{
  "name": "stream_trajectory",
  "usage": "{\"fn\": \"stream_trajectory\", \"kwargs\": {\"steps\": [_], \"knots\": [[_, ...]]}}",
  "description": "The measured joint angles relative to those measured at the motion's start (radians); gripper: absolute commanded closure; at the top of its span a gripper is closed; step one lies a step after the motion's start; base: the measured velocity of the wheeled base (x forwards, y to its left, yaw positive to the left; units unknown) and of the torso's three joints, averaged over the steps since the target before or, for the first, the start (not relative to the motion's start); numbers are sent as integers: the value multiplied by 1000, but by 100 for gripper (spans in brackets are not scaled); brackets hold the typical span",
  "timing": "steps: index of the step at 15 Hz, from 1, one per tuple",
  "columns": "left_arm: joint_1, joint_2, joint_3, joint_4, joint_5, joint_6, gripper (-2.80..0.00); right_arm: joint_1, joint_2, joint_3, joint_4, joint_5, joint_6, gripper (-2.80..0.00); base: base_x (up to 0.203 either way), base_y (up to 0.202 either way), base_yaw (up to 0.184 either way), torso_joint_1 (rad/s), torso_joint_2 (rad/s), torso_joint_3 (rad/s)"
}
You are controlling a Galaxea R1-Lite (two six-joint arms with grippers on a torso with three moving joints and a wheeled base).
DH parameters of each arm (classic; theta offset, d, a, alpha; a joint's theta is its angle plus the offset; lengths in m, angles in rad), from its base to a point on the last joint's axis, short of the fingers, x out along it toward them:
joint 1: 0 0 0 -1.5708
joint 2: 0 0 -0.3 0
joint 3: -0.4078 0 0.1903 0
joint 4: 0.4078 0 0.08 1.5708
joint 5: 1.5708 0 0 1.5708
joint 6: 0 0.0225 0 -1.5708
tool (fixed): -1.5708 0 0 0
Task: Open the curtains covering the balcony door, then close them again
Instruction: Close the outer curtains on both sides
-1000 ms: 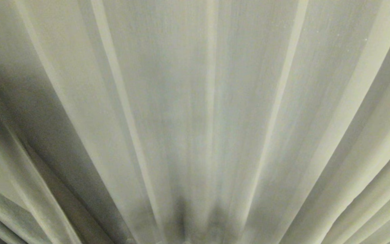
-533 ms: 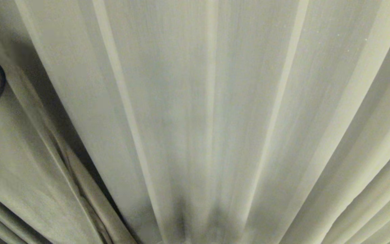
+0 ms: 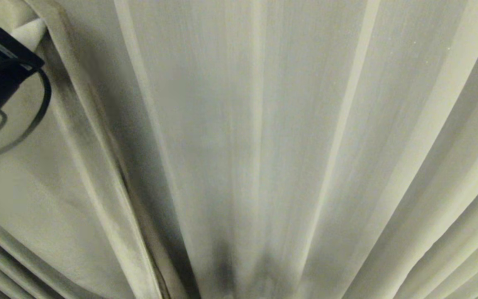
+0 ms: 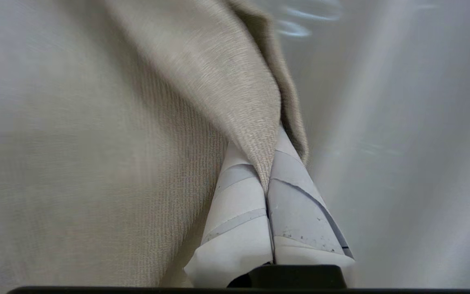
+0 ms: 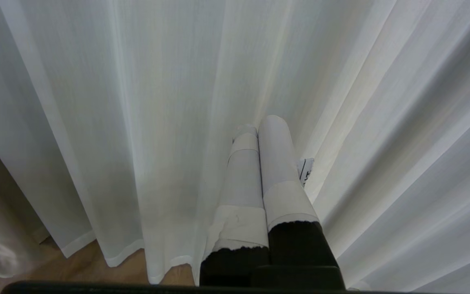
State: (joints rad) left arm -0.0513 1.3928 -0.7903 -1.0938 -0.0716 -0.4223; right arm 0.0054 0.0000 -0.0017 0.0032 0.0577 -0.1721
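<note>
Cream-beige woven pleated curtains [image 4: 202, 102]: leading edge pinched between closed left gripper [image 4: 268, 179] fingers. Pleats run vertical; remaining fabric lies leftward. Right gripper [image 5: 259, 134] closed, empty, beside sheer.

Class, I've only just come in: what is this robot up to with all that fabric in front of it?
The robot is working the curtains, which fill the head view; no balcony door shows. Its left gripper, at the upper left of the head view, is shut on a woven beige fold of curtain, pinched between its taped fingers. The right gripper is shut on nothing and sits idle against the sheer white pleats near the wooden floor.
</note>
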Motion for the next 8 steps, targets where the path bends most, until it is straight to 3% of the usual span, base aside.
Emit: {"fn": "stream_trajectory", "kwargs": {"steps": [5,8], "knots": [[-166,-14,25,-4,0,0,0,0,0,0,0,0,0,0,0,0,0,0,0,0],[-221,-14,28,0,-9,3,0,0,0,0,0,0,0,0,0,0,0,0,0,0]]}}
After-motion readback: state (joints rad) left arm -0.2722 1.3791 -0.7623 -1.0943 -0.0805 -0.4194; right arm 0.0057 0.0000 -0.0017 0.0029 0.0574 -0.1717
